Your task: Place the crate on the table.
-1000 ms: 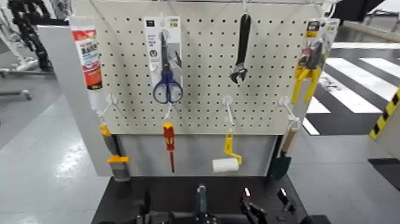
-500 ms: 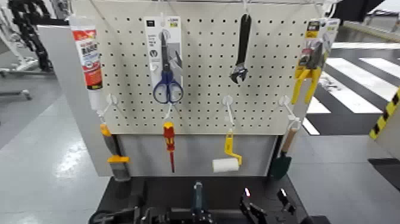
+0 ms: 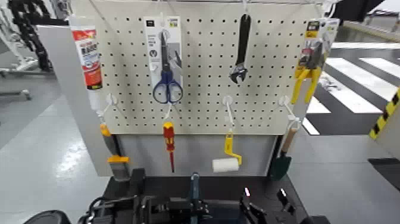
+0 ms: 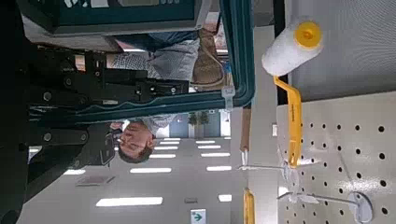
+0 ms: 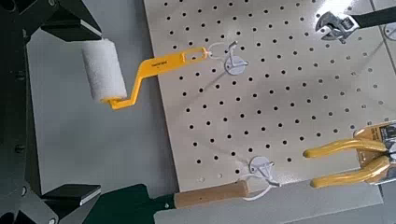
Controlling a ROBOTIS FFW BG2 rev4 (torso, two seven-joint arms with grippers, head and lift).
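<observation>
Matt black table (image 3: pixel 178 186) — perforated cream pegboard (image 3: pixel 202 71), fluffy white roller (image 3: pixel 225 165)

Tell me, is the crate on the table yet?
Not clearly. The crate, its handle bar upright, sits low over the black table below the pegboard, with the left gripper beside it and the right gripper nearby. Setting it down and letting go remain.

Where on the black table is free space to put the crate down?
The table shows a bare black strip below the paint roller, between the crate handle and the trowel. The front edge is crowded: the left end effector holds the crate's handle, and the right end effector is close beside it.
</observation>
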